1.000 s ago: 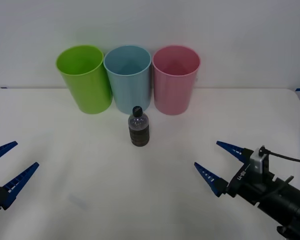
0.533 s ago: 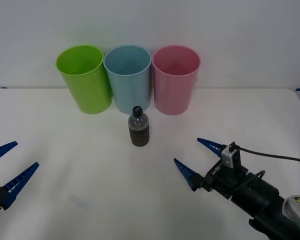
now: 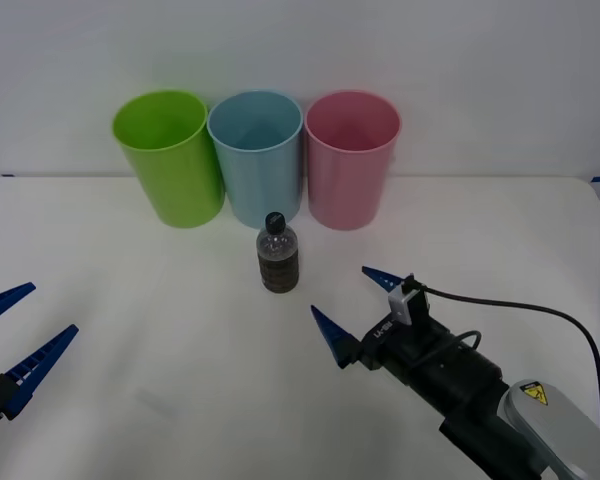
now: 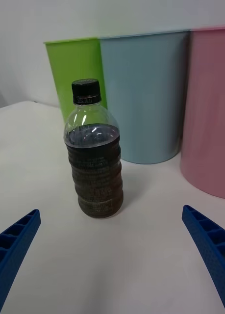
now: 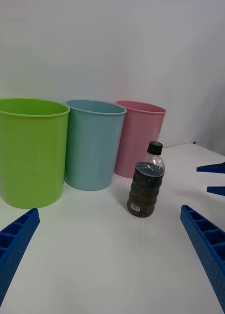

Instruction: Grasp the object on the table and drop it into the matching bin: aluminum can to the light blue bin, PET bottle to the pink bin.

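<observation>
Both right gripper (image 3: 352, 304) fingers (image 3: 329, 332) spread near upright PET bottle (image 3: 278, 254).

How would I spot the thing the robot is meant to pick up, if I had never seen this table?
Look at the white table with three tall cups along its back: lime green bin, light blue bin and pink bin. Just in front of the blue one, standing upright and alone, is the PET bottle. It is much shorter than the bins, clear, with a black cap and dark contents.

Right gripper reads RB-Y1; bottle (image 4: 95, 162) label unreadable.
</observation>
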